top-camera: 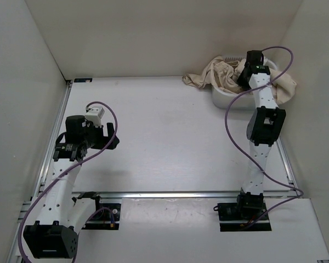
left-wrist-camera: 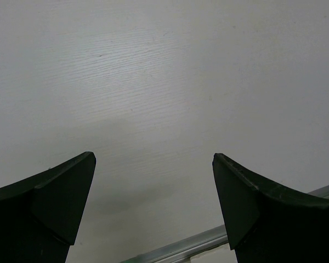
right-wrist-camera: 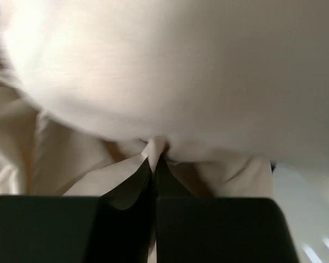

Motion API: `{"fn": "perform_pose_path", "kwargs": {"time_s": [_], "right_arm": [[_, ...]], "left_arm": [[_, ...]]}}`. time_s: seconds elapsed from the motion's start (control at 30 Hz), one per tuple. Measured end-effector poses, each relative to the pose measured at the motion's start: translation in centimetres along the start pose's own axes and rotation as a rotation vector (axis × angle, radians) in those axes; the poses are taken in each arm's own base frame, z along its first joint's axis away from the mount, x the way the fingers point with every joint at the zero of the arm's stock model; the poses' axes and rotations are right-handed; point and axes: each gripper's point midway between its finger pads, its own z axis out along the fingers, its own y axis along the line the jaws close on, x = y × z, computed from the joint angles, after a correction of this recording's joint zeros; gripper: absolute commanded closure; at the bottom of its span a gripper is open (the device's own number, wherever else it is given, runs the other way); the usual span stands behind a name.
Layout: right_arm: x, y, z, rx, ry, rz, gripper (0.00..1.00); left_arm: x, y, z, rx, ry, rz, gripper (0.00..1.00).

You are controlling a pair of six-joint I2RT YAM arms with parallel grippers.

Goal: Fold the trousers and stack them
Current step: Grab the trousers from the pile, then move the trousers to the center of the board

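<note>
At the far right corner of the table, the trousers lie in a crumpled beige heap in and over a white bin. One part spills over the bin's left side onto the tabletop, and another hangs over its right side next to the enclosure wall. The right arm stretches forward from its base to this heap, and the right gripper is down in the cloth at the top of the bin. In the right wrist view the right gripper has its two dark fingers pressed together, with a thin ridge of the trousers pinched between their tips. More pale fabric fills the rest of that view, blurred and close above the fingers. The left arm stands well apart from the cloth on the left side of the table, bent at the elbow. The left gripper points toward the middle of the table and holds nothing. In the left wrist view the left gripper has its fingers spread wide, with only the bare white tabletop showing between them. A metal rail crosses the lower edge of that view. The same rail runs across the table in front of both arm bases.
</note>
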Motion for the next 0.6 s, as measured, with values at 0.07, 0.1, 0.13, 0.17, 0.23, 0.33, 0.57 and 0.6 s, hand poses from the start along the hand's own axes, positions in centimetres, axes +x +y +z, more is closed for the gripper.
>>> {"fn": "perform_pose_path", "kwargs": {"time_s": [0.07,0.1,0.13,0.17,0.23,0.33,0.57,0.6], "right_arm": [[-1.2,0.3,-1.4,-0.013,-0.03,-0.008,1.0],[-1.9,0.7,-2.7,-0.026,-0.051,-0.016,1.0],[-2.8,0.9,-4.3,-0.038,-0.078,-0.019,1.0],[-3.8,1.3,-6.2,-0.054,-0.109,-0.025,1.0],[-5.9,2.5,-10.8,-0.098,-0.19,-0.038,1.0],[-8.6,5.3,-20.7,-0.21,-0.353,-0.062,1.0],[-7.2,14.0,-46.6,-0.695,-0.668,-0.193,1.0],[-6.1,15.3,-49.9,-0.799,-0.685,-0.221,1.0]], "left_arm": [[-0.1,-0.1,-0.1,0.006,-0.005,0.001,0.0],[-0.2,-0.2,-0.2,0.008,-0.011,0.003,0.0],[-0.3,-0.3,-0.4,0.008,-0.02,0.006,0.0],[-0.4,-0.3,-0.6,0.008,-0.03,0.009,0.0],[-0.8,-0.5,-1.2,0.007,-0.057,0.018,0.0],[-1.5,-0.8,-2.3,0.003,-0.109,0.035,0.0],[-2.6,-0.7,-4.5,-0.045,-0.209,0.062,0.0],[-2.7,-0.5,-4.7,-0.057,-0.215,0.063,0.0]]}}
